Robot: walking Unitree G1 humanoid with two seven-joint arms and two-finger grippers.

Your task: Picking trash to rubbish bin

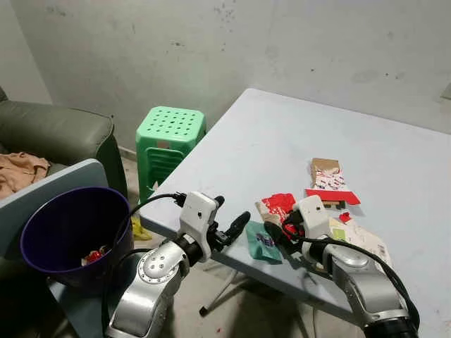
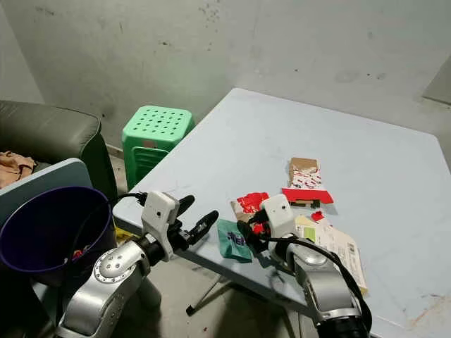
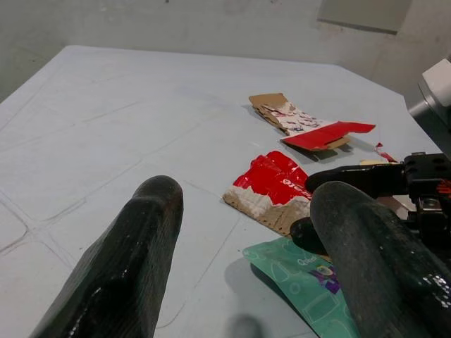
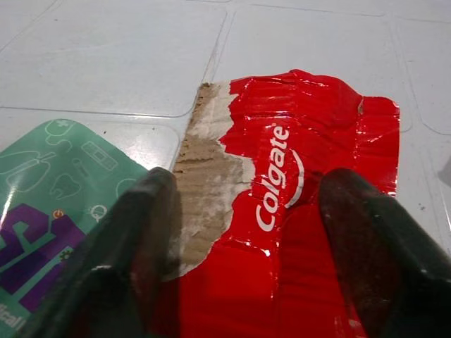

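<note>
A torn red Colgate carton piece (image 4: 296,183) lies near the front edge of the light blue table (image 1: 282,141). My right gripper (image 4: 246,184) is open just over it, one finger on each side of the piece. A green packet (image 1: 264,243) lies beside it at the table's edge. My left gripper (image 1: 229,214) is open with nothing in it, just off the table's front edge and pointing across the table, past the packet's left. Farther back lie a torn brown box (image 1: 325,170) with a red flap (image 1: 332,195) and a paper leaflet (image 1: 361,236). The purple rubbish bin (image 1: 67,229) stands at my left.
A green plastic stool (image 1: 169,134) stands beside the table's left edge. A dark green sofa (image 1: 56,130) with a tan cloth (image 1: 20,171) is at the far left. The bin holds some red scraps (image 1: 94,255). A grey wall runs behind the table.
</note>
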